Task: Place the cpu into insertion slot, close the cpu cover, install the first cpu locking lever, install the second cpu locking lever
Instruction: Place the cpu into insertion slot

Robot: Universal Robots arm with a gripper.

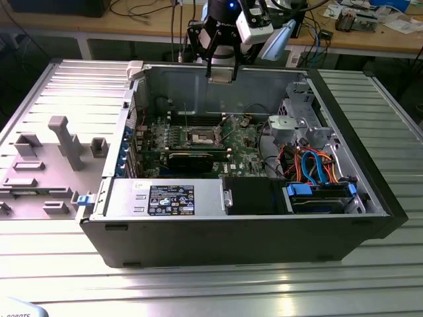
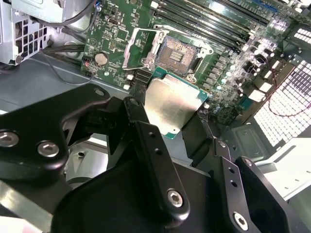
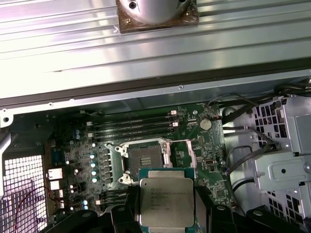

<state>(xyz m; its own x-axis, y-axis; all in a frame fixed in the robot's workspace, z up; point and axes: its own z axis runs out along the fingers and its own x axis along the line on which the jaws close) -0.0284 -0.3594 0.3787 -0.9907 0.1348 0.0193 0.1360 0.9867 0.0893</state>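
Observation:
My gripper (image 1: 221, 76) hangs above the back wall of the open computer case, shut on the cpu (image 1: 221, 71). In both wrist views the cpu (image 2: 170, 104) (image 3: 166, 201) is a flat silver square on a green base. It sits clamped between the black fingers (image 2: 143, 131) (image 3: 130, 206) of the gripper (image 2: 171, 116) (image 3: 166, 208). Well below it, the insertion slot (image 1: 201, 137) (image 2: 177, 51) (image 3: 145, 159) lies bare on the green motherboard. The cpu cover (image 2: 140, 48) (image 3: 181, 155) is swung open beside the slot.
A long black expansion card (image 1: 192, 158) lies in front of the slot, memory slots (image 3: 131, 128) behind it. A power supply (image 1: 165, 198) fills the case front. A drive cage (image 1: 297, 125) and blue and orange cables (image 1: 317, 165) are at the exterior view's right. A grey fixture (image 1: 59, 142) stands outside.

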